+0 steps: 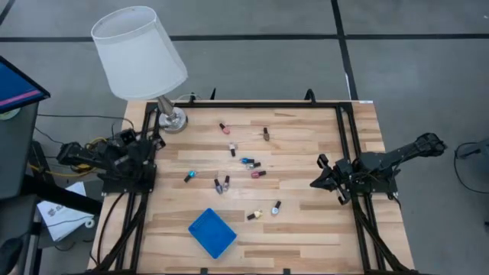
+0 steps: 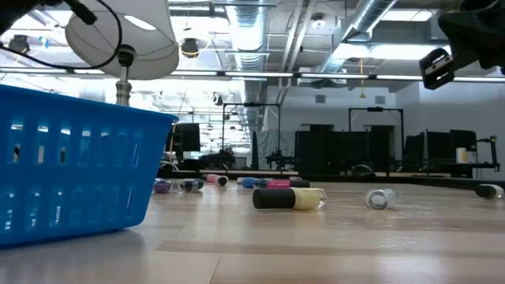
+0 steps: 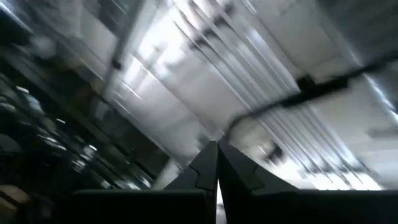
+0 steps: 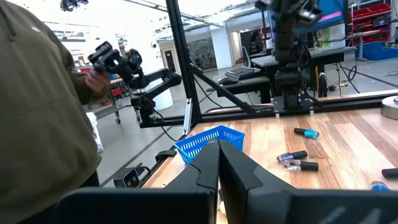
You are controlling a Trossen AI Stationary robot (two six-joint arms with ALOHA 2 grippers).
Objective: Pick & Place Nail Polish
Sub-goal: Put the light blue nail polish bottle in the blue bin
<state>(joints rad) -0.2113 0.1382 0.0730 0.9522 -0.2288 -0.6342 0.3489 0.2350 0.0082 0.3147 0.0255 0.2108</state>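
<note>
Several tiny nail polish bottles lie scattered on the wooden table's middle: a red one (image 1: 223, 128), a dark one (image 1: 266, 134), a blue one (image 1: 246, 162), a pink one (image 1: 258, 173) and a yellow one (image 1: 254, 215), which also shows lying on its side in the low view (image 2: 290, 199). My left gripper (image 3: 217, 171) is shut and empty, folded back at the table's left edge and pointing up at the ceiling. My right gripper (image 1: 319, 173) is shut and empty above the table's right part, right of the bottles; it also shows in its own wrist view (image 4: 219, 163).
A blue basket (image 1: 212, 233) stands near the front edge; it also shows in the low view (image 2: 71, 166). A white-shaded lamp (image 1: 141, 53) stands on its base (image 1: 172, 118) at the far left corner. A person in an olive sleeve (image 4: 37, 93) stands beside the table.
</note>
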